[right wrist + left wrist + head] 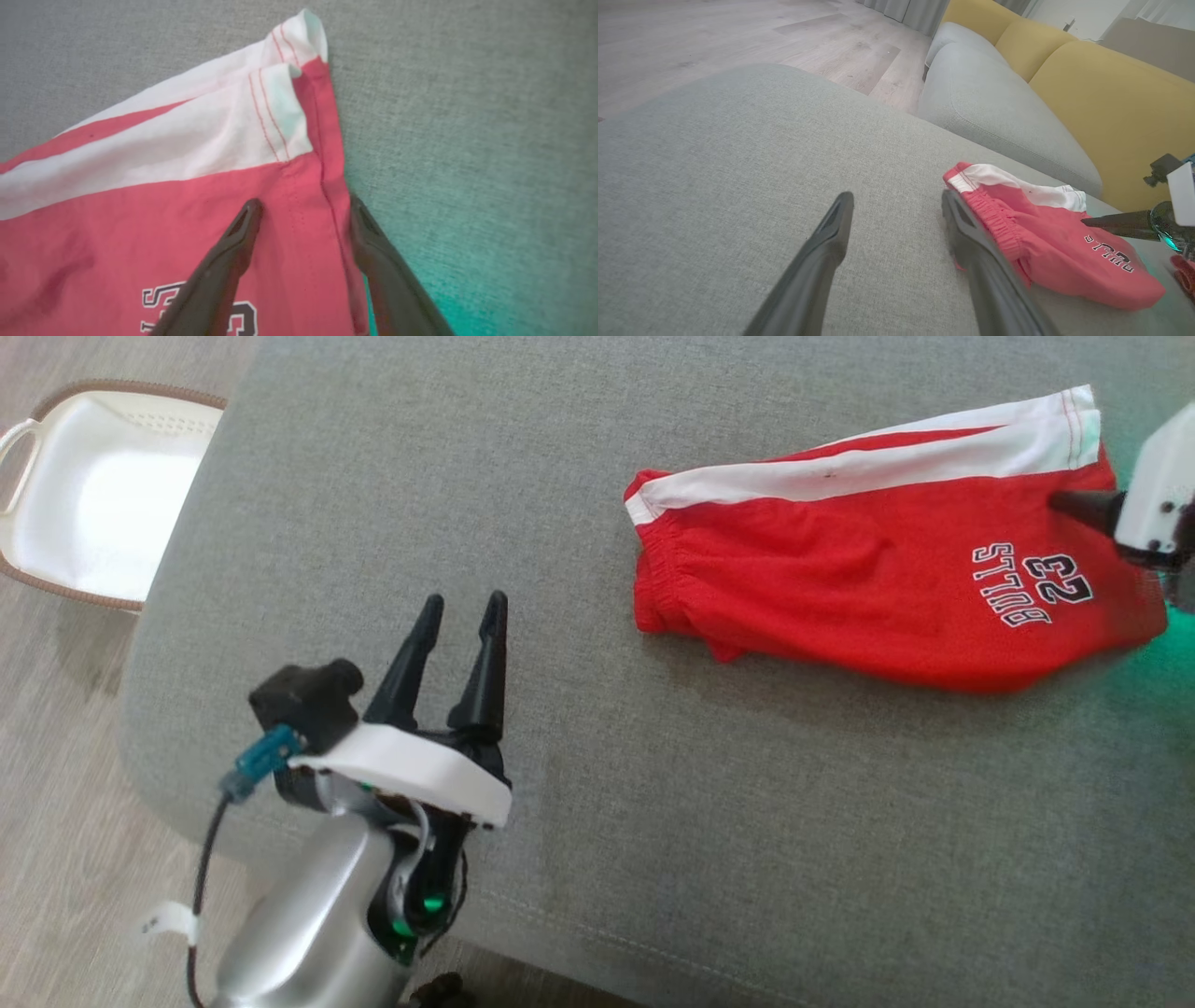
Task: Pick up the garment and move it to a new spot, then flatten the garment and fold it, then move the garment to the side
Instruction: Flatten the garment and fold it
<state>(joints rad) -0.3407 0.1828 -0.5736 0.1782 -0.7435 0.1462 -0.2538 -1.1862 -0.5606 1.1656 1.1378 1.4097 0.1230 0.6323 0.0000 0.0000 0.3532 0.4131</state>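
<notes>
The garment [878,569] is a pair of red shorts with white side stripes and "BULLS 23" lettering, folded and lying on the grey cushion at the right. My right gripper [303,205] hovers open over the garment [140,196] at its leg-hem edge, one finger above the red cloth and the other at the hem's border. In the head view one dark right finger [1083,507] pokes in from the right edge. My left gripper [465,607] stands open over bare cushion, well left of the shorts. The left wrist view has the garment [1041,233] just right of my left gripper [896,205].
The grey cushion [467,476] is a wide flat surface with its rounded edge at the left. A white basket [93,495] sits on the wooden floor beyond that edge. A grey and yellow sofa [1087,93] stands behind the cushion.
</notes>
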